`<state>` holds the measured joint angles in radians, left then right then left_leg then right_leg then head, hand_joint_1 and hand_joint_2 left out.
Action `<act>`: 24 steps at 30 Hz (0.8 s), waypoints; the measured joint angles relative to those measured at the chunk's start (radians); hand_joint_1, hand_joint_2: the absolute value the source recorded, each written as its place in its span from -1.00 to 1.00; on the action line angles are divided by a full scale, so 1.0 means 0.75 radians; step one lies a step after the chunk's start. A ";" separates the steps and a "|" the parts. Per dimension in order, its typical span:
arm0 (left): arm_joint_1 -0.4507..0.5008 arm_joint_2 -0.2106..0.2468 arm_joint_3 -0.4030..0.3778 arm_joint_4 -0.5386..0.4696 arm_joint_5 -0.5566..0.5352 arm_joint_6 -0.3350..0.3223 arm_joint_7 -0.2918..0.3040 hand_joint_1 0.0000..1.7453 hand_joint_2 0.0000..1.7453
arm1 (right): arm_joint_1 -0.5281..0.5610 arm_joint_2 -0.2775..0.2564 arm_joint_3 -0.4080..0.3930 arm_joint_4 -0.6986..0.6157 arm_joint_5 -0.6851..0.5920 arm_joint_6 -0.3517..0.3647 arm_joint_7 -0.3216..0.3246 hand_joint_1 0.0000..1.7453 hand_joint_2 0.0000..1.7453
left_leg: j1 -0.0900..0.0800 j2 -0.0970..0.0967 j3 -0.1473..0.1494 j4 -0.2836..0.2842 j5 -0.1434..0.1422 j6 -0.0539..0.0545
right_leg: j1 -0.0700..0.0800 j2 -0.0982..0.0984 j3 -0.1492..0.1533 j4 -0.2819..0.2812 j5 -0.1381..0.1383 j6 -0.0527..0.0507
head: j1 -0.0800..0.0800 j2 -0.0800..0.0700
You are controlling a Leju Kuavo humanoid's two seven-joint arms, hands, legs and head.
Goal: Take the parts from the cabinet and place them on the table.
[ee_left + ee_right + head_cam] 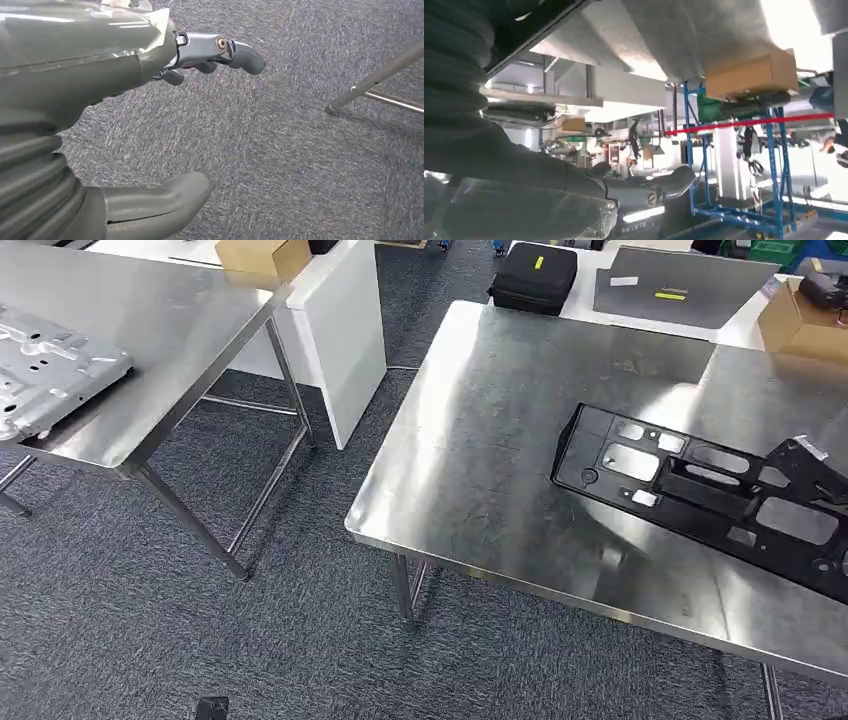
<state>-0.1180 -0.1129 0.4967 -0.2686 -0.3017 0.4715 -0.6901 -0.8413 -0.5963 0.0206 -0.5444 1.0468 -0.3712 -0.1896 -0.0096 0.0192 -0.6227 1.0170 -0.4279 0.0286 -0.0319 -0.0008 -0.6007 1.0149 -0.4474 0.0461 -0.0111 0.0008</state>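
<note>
Currently head view has two steel tables: black part [700, 495] flat at right on the near table [480, 470], one grey part [45, 375] at upper left on the other table [180, 330]. Left hand [200, 55] over carpet [300, 165], fingers apart, empty. Right hand [644, 187] extended, grip unclear, near the black part.
</note>
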 joint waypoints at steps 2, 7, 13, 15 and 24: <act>0.000 0.000 -0.001 0.000 0.001 0.000 0.000 -1.00 1.00 | 0.000 -0.002 0.001 0.004 -0.001 0.029 0.004 -1.00 1.00 | 0.000 0.000 0.000 0.000 0.000 0.000 | 0.000 0.000 0.000 0.000 0.000 0.000 | 0.000 0.000; 0.000 0.001 -0.002 0.000 0.002 0.000 0.000 -1.00 1.00 | -0.001 -0.010 0.002 0.010 -0.023 0.131 0.019 -1.00 1.00 | 0.000 0.000 0.000 0.000 0.000 0.000 | 0.000 0.000 0.000 0.000 0.000 0.000 | 0.000 0.000; 0.000 0.002 -0.005 0.000 0.009 -0.012 0.000 -1.00 1.00 | -0.021 -0.028 0.014 0.014 -0.041 0.306 0.037 -1.00 1.00 | 0.000 0.000 -0.001 0.000 0.000 0.000 | 0.000 0.000 0.000 0.000 0.000 0.000 | 0.000 0.000; 0.000 0.003 -0.005 0.000 0.023 -0.029 0.000 -1.00 1.00 | -0.032 -0.032 0.017 0.019 -0.064 0.381 0.030 -1.00 1.00 | 0.000 0.000 -0.001 0.000 0.000 0.000 | 0.000 0.000 0.000 0.000 0.000 0.000 | 0.000 0.000; 0.000 0.004 -0.007 -0.001 0.030 -0.036 0.000 -1.00 1.00 | -0.069 -0.043 0.035 0.035 -0.089 0.442 0.020 -1.00 1.00 | 0.000 0.000 -0.001 0.000 0.000 0.000 | 0.000 0.000 0.000 0.000 0.000 0.000 | 0.000 0.000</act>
<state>-0.1181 -0.1099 0.4917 -0.2689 -0.2796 0.4448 -0.6901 -0.8930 -0.6287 0.0469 -0.5184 0.9800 -0.0393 -0.1743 -0.0097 0.0191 -0.6231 1.0170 -0.4279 0.0286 -0.0319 -0.0008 -0.6008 1.0149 -0.4473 0.0461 -0.0114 0.0008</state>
